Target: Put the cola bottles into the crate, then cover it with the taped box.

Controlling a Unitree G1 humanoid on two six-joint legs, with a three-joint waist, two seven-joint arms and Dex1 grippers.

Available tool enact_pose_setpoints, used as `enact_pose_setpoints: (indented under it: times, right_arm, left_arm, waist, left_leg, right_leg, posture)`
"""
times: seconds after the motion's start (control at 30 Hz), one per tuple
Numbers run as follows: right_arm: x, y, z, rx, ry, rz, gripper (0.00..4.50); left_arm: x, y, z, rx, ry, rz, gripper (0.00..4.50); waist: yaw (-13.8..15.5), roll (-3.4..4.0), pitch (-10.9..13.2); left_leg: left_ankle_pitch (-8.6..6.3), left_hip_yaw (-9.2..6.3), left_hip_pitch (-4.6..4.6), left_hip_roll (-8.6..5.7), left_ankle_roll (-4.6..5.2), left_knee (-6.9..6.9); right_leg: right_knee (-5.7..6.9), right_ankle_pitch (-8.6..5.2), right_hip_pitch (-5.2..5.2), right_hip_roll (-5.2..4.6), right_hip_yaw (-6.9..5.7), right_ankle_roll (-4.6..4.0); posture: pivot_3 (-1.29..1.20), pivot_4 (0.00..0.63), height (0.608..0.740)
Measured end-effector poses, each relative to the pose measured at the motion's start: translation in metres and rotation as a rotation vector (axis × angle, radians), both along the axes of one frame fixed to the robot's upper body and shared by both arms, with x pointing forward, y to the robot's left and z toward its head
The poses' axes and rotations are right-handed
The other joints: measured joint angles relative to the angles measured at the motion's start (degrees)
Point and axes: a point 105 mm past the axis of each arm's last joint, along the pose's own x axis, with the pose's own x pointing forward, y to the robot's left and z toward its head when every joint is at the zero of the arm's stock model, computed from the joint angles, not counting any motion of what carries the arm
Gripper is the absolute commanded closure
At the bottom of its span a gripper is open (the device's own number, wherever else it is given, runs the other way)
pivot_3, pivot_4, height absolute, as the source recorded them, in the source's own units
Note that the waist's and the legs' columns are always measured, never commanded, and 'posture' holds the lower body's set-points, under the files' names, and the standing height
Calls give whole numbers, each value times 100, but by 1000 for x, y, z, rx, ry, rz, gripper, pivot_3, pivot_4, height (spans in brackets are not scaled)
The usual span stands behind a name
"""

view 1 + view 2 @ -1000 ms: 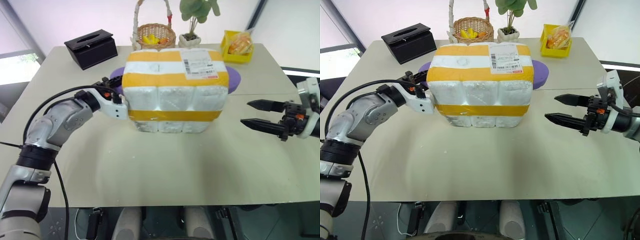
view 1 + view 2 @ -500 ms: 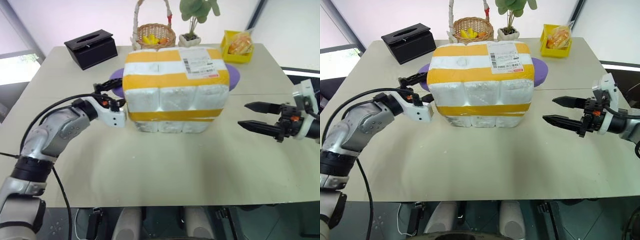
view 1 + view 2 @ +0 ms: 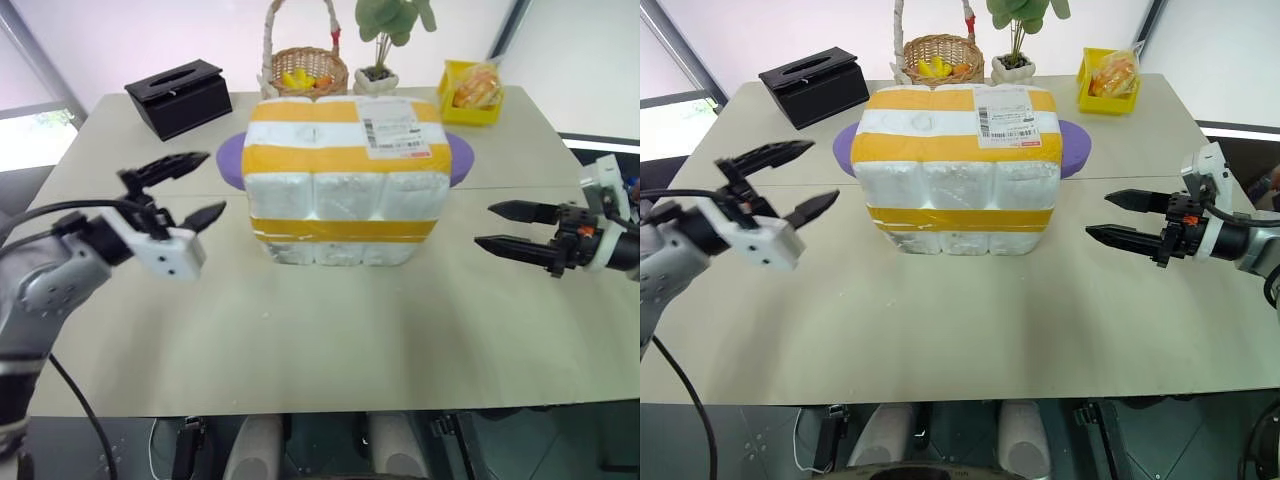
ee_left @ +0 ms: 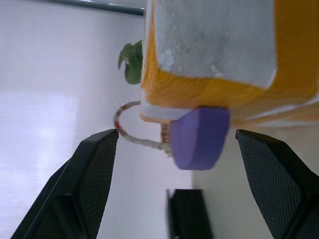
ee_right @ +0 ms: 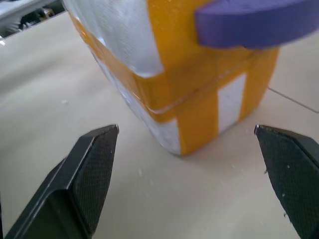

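Observation:
The taped box (image 3: 345,150), white foam with broad yellow bands and a shipping label, stands upright in the middle of the table. Under it a lower foam layer with its own yellow band (image 3: 345,231) looks like the crate. The cola bottles are hidden. My left gripper (image 3: 213,184) hovers open just left of the box, apart from it, nothing between its fingers. To the right of the box my right gripper (image 3: 484,225) is open and empty, pointing at its side with a gap. The left wrist view looks at the box's corner (image 4: 214,45).
Purple handle pieces are fixed to the box, sticking out at both sides. Along the far edge stand a black tissue box (image 3: 180,95), a wicker basket (image 3: 305,68), a potted plant (image 3: 380,75) and a yellow bin (image 3: 475,92).
My left gripper was shut against the box's left side; it has opened and drawn back to the left and toward me. The box has settled level. The right gripper has kept still.

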Motion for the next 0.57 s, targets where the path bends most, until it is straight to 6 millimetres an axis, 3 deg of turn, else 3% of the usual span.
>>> enact_pose_setpoints:
  times: [0.17,0.3,0.43,0.57]
  right_arm:
    - [2,-11,-2,-11,9,-17,0]
    - [4,-17,-6,-29,18,-20,0]
    - [7,-23,-7,-40,16,-21,0]
    - [6,-26,-4,-51,14,-11,0]
  left_arm:
    - [-18,34,-10,-432,458,111,565]
    - [-34,48,-6,-845,803,57,565]
    - [-54,53,-17,-992,1103,14,565]
    - [-50,67,-13,-1076,1124,12,565]
  waist:
    - [-4,0,0]
    - [-5,0,0]
    - [-24,1,0]
    - [-12,0,0]
  left_leg:
    - [0,1,3,1,0,1]
    - [0,-2,4,4,0,2]
    - [-1,2,8,4,0,0]
    - [-1,2,10,5,-1,0]
  right_leg:
    - [1,-11,1,0,0,-17]
    - [1,-13,1,3,0,-18]
    - [0,-23,1,5,0,-37]
    - [1,-24,1,8,0,-41]
  posture:
    - [0,150,740]
    - [0,150,740]
    - [0,150,740]
    - [0,150,740]
